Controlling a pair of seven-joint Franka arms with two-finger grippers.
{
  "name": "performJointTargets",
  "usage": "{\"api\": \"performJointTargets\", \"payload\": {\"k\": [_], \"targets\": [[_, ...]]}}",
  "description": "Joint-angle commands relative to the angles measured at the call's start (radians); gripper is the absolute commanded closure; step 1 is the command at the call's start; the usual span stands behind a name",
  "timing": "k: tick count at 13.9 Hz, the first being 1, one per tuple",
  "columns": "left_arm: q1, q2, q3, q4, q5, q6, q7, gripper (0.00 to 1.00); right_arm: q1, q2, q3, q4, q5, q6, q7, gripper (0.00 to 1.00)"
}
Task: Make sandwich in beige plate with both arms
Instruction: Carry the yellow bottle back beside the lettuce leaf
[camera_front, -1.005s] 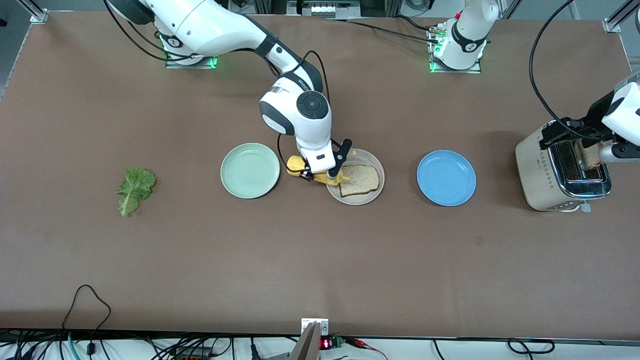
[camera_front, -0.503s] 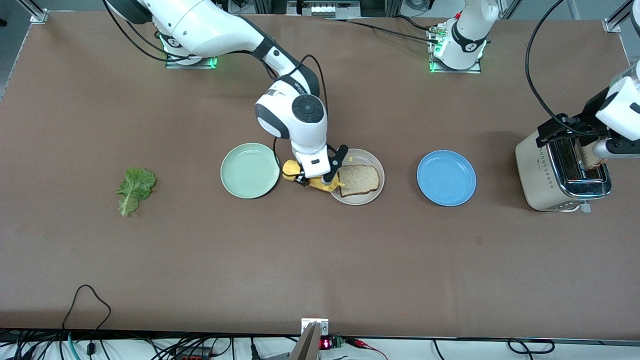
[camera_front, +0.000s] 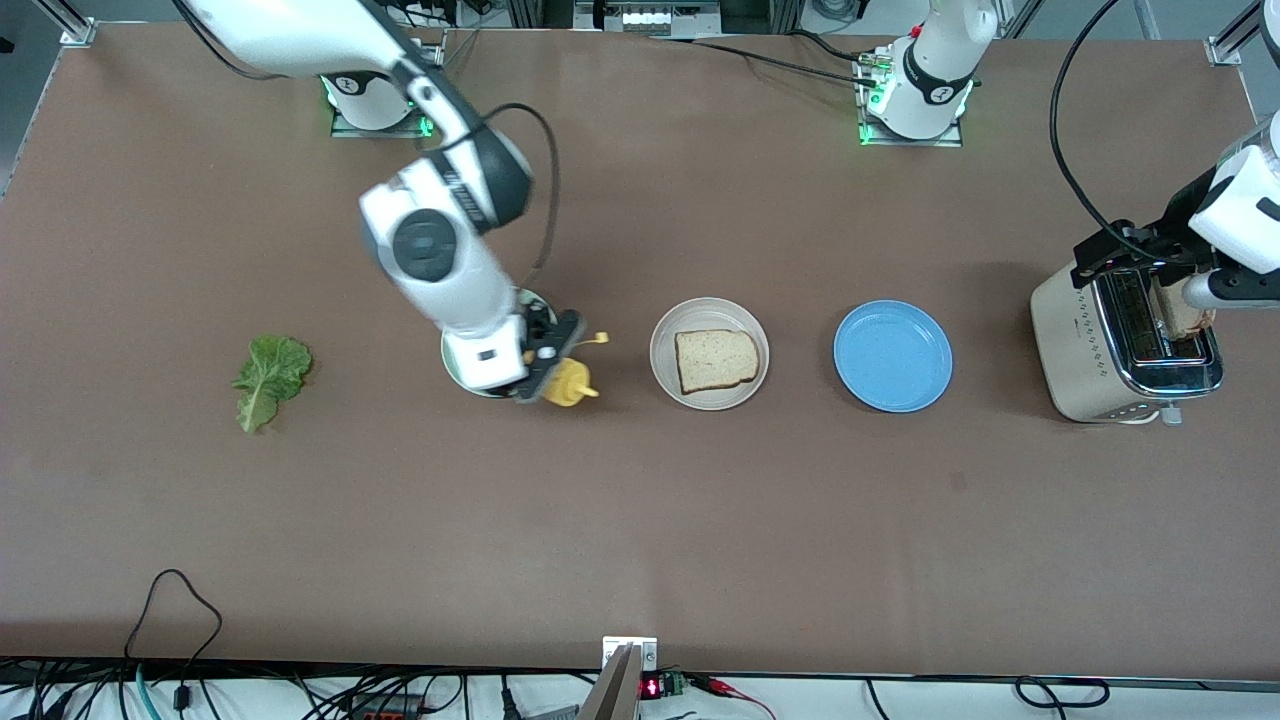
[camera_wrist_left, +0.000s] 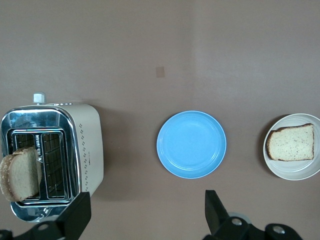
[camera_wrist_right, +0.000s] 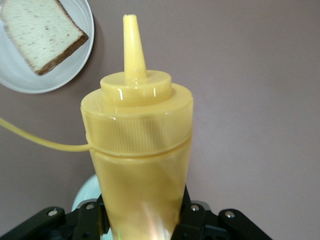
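The right pincer (camera_front: 545, 372) has swung away from the beige plate (camera_front: 666, 375) toward the right arm's end of the worktop (camera_front: 640, 520), carrying the yellow squeeze bottle (camera_front: 566, 382) with it; it now hangs over the edge of the mint-green plate (camera_front: 452, 368) and the bare surface between the two plates. Its fingers are clamped on the bottle's body, and in the right wrist view the bottle (camera_wrist_right: 137, 165) fills the middle with its nozzle pointing to the top of the picture (a thin yellow tether trails off its cap).

On the beige plate lies one bread slice (camera_front: 715, 360), flat, crust showing along its edges. The lettuce leaf (camera_front: 270, 380) lies on the worktop toward the right arm's end, well apart from all the plates. The blue plate (camera_front: 893, 356) sits beside the beige plate toward the left arm's end.

The left pincer (camera_wrist_left: 145, 212) is over the toaster (camera_front: 1125, 350), its fingers (camera_wrist_left: 77, 215) spread wide apart and holding nothing. In the left wrist view a second bread slice (camera_wrist_left: 20, 174) stands in one slot of the toaster (camera_wrist_left: 75, 150), sticking up above the chrome top.
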Motion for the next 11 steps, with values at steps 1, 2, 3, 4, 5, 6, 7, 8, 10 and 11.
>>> {"api": "performJointTargets", "payload": {"k": [1,2,3,4,5,6,7,8,10,11], "targets": [[0.019,-0.035,-0.02,-0.035,0.014,0.0,0.011,0.0,-0.154,-0.137,0.015,-0.133,0.207,-0.026,-0.257,0.92],[0.019,-0.035,-0.02,-0.035,0.014,0.0,0.011,0.0,-0.21,-0.157,0.015,-0.152,0.292,-0.054,-0.359,0.91],[0.021,-0.037,-0.022,-0.039,0.014,0.0,0.011,0.0,-0.247,-0.169,0.01,-0.16,0.352,-0.077,-0.452,0.92],[0.021,-0.037,-0.022,-0.04,0.014,0.0,0.009,0.0,-0.293,-0.18,0.009,-0.166,0.405,-0.109,-0.531,0.92],[0.021,-0.037,-0.022,-0.04,0.014,-0.002,0.009,0.0,-0.336,-0.183,0.003,-0.171,0.447,-0.146,-0.599,0.91],[0.021,-0.037,-0.022,-0.039,0.014,0.0,0.009,0.0,-0.379,-0.183,0.001,-0.174,0.484,-0.169,-0.665,0.92],[0.021,-0.037,-0.022,-0.039,0.014,0.001,0.009,0.0,-0.423,-0.182,0.001,-0.184,0.53,-0.187,-0.74,0.92],[0.021,-0.037,-0.022,-0.039,0.014,0.001,0.009,0.0,-0.466,-0.181,0.001,-0.209,0.592,-0.204,-0.829,0.91],[0.021,-0.037,-0.022,-0.039,0.014,0.001,0.009,0.0,-0.526,-0.178,0.001,-0.267,0.705,-0.211,-1.002,0.92],[0.023,-0.037,-0.022,-0.039,0.013,0.001,0.011,0.0,-0.546,-0.178,0.0,-0.295,0.755,-0.211,-1.073,0.91]]}}
